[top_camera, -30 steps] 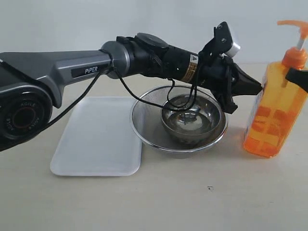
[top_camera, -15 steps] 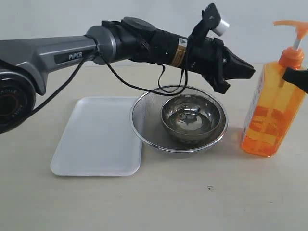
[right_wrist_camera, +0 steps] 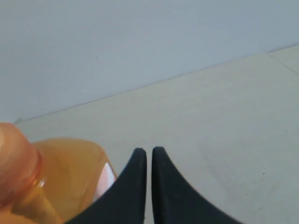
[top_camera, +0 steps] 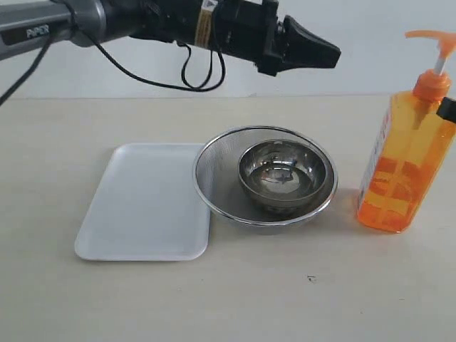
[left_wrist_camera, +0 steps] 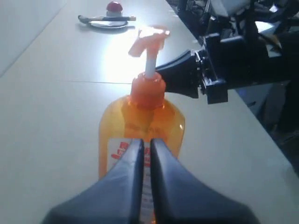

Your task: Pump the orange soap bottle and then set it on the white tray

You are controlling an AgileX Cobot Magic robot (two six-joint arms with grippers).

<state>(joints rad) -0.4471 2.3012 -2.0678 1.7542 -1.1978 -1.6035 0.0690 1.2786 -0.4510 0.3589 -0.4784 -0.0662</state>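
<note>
Bottle position: your orange soap bottle (top_camera: 406, 167) stands upright on the counter (top_camera: 285, 299) at the right of the exterior view. It is well apart from the white tray (top_camera: 142, 206), with a mesh bowl (top_camera: 214, 178) holding a smaller steel bowl (top_camera: 285, 174) between them.
Bottle looks: tall, translucent orange and flat-sided, with an orange pump head (top_camera: 431, 35) on a white stem (top_camera: 443, 63). The pump sits at full height, and a white label (left_wrist_camera: 117, 151) shows on one face.
Fill: it looks nearly full, so expect real weight low down.
Handling: the plastic walls will likely flex under a hard squeeze and may be slick. The tall, narrow shape could tip if you push on it sideways.
Where to hold: take it across the flat faces below the shoulder, not by the stem. Press the pump head straight down from above.
Left claw (top_camera: 329, 52): tips together and empty, high above the bowls, pointing toward the bottle and clear of it.
Right claw (right_wrist_camera: 145, 151): tips together, gripping nothing, just beside the bottle's shoulder. You cannot tell whether it touches.
</note>
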